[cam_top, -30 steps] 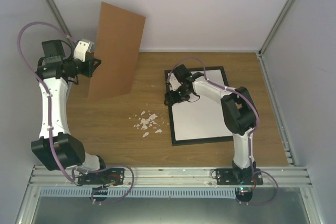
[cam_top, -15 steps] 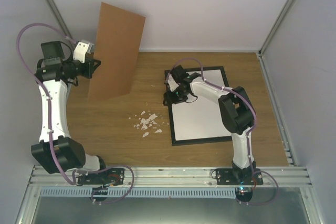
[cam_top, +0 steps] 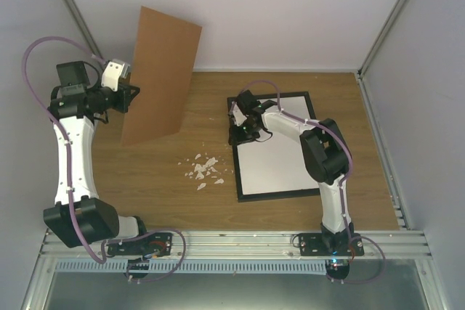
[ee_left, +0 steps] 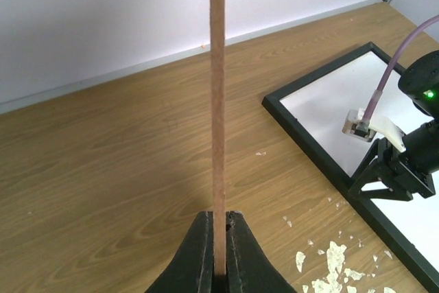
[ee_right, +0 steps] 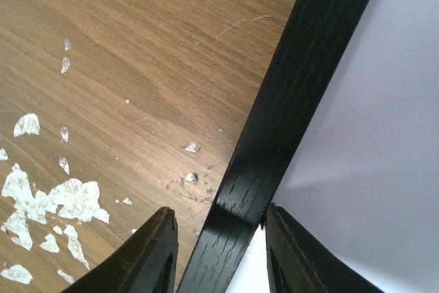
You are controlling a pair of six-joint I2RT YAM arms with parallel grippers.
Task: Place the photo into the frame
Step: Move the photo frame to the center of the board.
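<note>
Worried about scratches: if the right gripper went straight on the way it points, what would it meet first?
Probably the thin black rectangular frame: its left rail lies between the right gripper's open fingers, though how far off is unclear.

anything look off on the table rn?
Yes: white flakes are scattered on the wooden table, just left of the frame. They could be loose debris or chipped finish, and I cannot tell which. Nothing else stands out.
</note>
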